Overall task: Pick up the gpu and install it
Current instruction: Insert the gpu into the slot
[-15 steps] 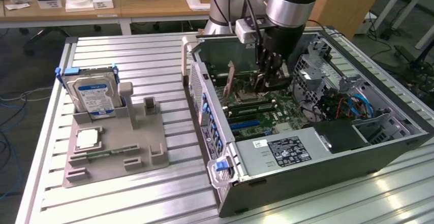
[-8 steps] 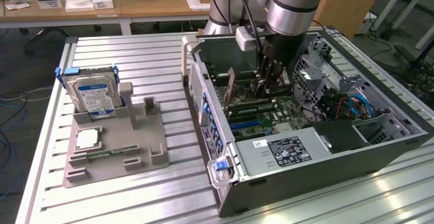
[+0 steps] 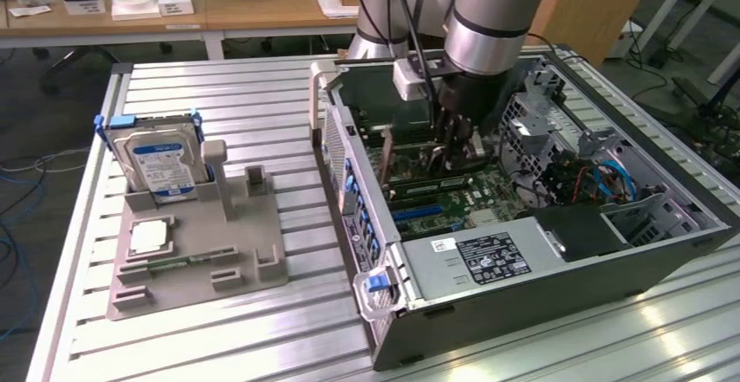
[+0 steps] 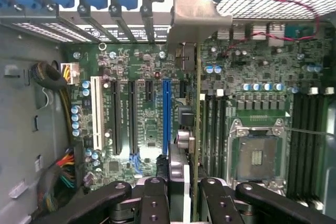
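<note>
The gpu [image 4: 196, 103] appears edge-on in the wrist view as a thin dark card standing over the motherboard, beside the long blue slot [image 4: 166, 114]. Its greyish metal end bracket [image 4: 193, 11] reaches the row of rear openings in the case. My gripper [image 4: 185, 199] is shut on the card's upper edge, with a black finger [image 4: 155, 200] on each side. In the exterior view, the gripper [image 3: 455, 152] is deep inside the open computer case [image 3: 543, 300], low over the board. I cannot tell whether the card's lower edge sits in a slot.
A grey holder tray [image 3: 249, 256] on the slatted table at the exterior view's left carries the silver hard drive [image 3: 162, 164] and the square processor chip [image 3: 152, 236]. Inside the case are the power supply [image 3: 491, 256], drive cage and cables [image 3: 601, 178], and the bare processor socket [image 4: 257, 156].
</note>
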Robot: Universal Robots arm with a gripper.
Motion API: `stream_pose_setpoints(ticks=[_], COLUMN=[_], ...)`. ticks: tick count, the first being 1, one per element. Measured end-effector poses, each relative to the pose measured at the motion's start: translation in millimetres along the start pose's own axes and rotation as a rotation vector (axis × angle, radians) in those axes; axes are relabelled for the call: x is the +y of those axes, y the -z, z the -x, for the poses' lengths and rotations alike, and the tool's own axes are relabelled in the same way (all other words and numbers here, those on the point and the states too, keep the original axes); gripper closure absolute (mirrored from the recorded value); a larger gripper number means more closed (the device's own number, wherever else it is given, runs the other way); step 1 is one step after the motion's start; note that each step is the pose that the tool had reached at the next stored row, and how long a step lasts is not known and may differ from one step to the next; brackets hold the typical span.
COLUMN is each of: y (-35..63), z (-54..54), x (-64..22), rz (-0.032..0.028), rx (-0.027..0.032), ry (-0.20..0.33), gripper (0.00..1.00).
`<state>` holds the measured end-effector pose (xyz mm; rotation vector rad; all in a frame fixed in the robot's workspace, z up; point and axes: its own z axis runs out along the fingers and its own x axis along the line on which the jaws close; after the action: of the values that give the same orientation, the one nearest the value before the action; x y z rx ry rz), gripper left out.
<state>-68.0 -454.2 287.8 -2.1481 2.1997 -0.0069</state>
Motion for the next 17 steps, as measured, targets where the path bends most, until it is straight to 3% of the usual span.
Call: stream_pose_setpoints(ticks=[5, 13, 17], y=[-7.5, -11.0, -17.9], z=[-8.9, -9.1, -9.5], x=[0.6, 1.3, 3.4], rz=[0.0000, 0.0001, 0.0002], rx=[-0.0004, -0.0002, 0.0000], ry=[0.000, 0.000, 0.000], gripper=[0.72, 0.72, 0.72])
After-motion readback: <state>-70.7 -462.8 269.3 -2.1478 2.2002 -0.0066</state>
